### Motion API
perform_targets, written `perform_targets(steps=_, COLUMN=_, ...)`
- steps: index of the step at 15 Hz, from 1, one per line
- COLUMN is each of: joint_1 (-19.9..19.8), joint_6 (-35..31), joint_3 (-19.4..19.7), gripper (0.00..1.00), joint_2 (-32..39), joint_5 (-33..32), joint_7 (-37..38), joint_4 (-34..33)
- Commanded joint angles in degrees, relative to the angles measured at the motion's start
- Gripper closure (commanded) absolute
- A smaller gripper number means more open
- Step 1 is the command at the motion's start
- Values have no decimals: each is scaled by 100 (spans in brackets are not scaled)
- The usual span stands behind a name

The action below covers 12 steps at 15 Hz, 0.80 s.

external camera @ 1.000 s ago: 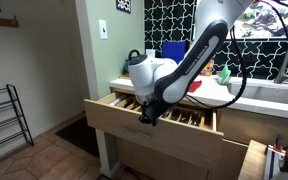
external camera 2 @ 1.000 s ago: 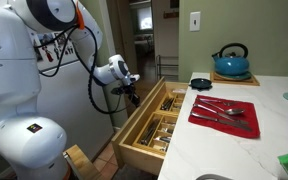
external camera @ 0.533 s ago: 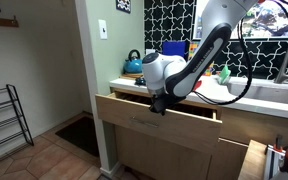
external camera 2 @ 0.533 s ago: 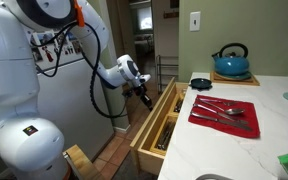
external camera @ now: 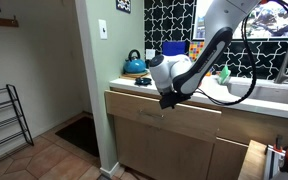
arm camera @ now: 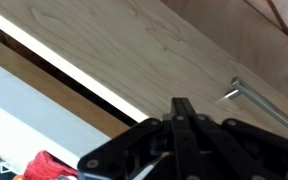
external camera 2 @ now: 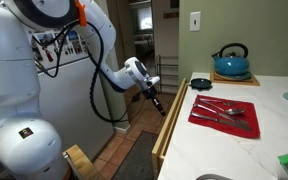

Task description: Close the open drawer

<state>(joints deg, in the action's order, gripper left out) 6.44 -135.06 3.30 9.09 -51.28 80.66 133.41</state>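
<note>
- Holds the gripper (external camera: 164, 101) right up at the flat front of the drawer (external camera: 134, 106), near its middle.
- Shows the two fingers (arm camera: 183, 125) pressed together in the wrist view, with nothing held between them.
- Cannot tell if the tips touch the wood or stop just short of it.
- Finds the drawer under the counter (external camera 2: 214, 152), pushed almost all the way in, with only a thin dark gap along its top edge.
- Shows the small metal handle (arm camera: 264, 105) just beside the fingers, not gripped.
- Has a blue kettle (external camera 2: 231, 62) and a red mat (external camera 2: 197, 117) with silverware up on the counter.
</note>
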Motion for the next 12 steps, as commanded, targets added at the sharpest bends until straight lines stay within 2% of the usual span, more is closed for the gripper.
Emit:
perform_targets(steps=1, joint_1=-119, joint_6=229, joint_3=21, gripper=100, joint_2=123, joint_5=-449, joint_7=839, joint_4=-61)
perform_targets(steps=3, joint_1=-184, joint_6=166, joint_3=-31, gripper=100, joint_2=122, joint_5=-449, joint_7=878, joint_4=-47)
perform_targets(steps=5, joint_1=-223, joint_6=-110, joint_3=-133, gripper=100, joint_2=-47, joint_5=-238, joint_7=584, joint_4=53)
perform_targets(steps=7, joint_1=-275, joint_6=-449, joint_3=-277, gripper=100, joint_2=-290, joint_5=269, joint_7=-99, joint_4=175)
perform_targets(steps=8, joint_1=-279, joint_6=-574, joint_3=-321, gripper=97, joint_2=-429, joint_5=482, joint_7=-377, joint_4=224)
perform_targets(steps=9, joint_1=-300, joint_6=-745, joint_3=-389, gripper=73, joint_2=-567, joint_5=886, joint_7=-909, joint_4=294)
perform_targets(steps=11, joint_1=-311, joint_6=-929, joint_3=-497, gripper=70, joint_2=-858, joint_5=1779, joint_7=-1792, joint_4=415)
perform_targets(steps=12, joint_1=-272, joint_6=-951, joint_3=-543, gripper=64, joint_2=-997, joint_5=2216, joint_7=-2237, joint_4=468)
